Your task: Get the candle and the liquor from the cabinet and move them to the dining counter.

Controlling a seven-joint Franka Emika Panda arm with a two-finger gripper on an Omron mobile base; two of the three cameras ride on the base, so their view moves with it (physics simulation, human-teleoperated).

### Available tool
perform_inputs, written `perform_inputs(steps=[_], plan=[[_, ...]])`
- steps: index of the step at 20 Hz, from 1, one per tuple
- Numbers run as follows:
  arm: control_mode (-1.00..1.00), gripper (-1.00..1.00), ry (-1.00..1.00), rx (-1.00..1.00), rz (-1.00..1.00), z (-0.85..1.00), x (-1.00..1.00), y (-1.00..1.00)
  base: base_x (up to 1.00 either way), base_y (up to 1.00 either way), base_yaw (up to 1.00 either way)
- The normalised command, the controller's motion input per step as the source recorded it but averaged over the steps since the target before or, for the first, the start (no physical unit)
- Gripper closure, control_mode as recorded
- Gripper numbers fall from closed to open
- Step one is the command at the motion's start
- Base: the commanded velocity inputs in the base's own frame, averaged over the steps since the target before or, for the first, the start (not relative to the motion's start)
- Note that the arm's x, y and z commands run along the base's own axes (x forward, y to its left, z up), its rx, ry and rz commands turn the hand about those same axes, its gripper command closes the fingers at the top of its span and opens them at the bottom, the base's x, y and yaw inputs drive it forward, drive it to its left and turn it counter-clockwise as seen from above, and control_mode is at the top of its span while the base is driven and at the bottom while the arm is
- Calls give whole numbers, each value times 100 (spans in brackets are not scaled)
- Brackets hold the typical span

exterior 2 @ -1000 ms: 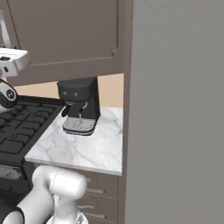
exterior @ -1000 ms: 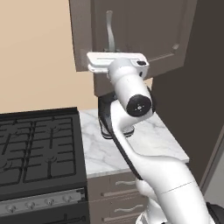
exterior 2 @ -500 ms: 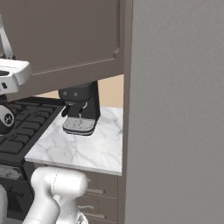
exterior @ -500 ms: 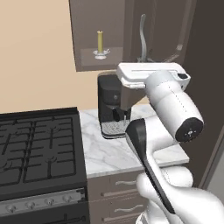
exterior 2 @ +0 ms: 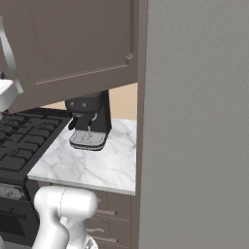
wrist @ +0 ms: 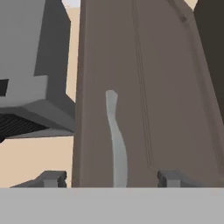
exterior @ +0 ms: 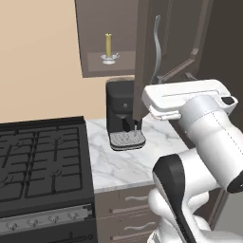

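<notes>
Now pincer (wrist: pixel 109 178) wide apart, straddling handle (wrist: pixel 116 144); cabinet (exterior: pixel 156 57) door ajar.

Matt brown wood door (wrist: pixel 144 87) with a satin metal handle (wrist: pixel 116 144) ahead of the gripper (wrist: pixel 109 178); veined marble counter (exterior: pixel 137 161) below.

A black coffee machine (exterior: pixel 122 114) stands upright at the back of a small white, grey-veined marble table (exterior: pixel 123 163), against the beige wall (exterior: pixel 38 61), with a roughly rectangular silver drip tray at its foot. Just beside the table's left edge sits a black gas stove (exterior: pixel 40 163) with dark grates on top and a row of knobs along its front. Below the marble top are brown drawers (exterior: pixel 126 201) with small silver handles, and a tall plain grey panel (exterior 2: pixel 194 121) rises at the table's right end.
</notes>
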Motion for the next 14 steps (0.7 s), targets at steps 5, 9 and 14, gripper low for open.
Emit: perform_inputs(steps=[5,9,14], plan=[[-100,-100,-15,-7,-2,0,-94,37,0,0,0],[-100,-100,-1,-16,-15,0,-38,98,0,0,0],[-100,-100,5,-17,-24,-11,-4,100,0,0,0]])
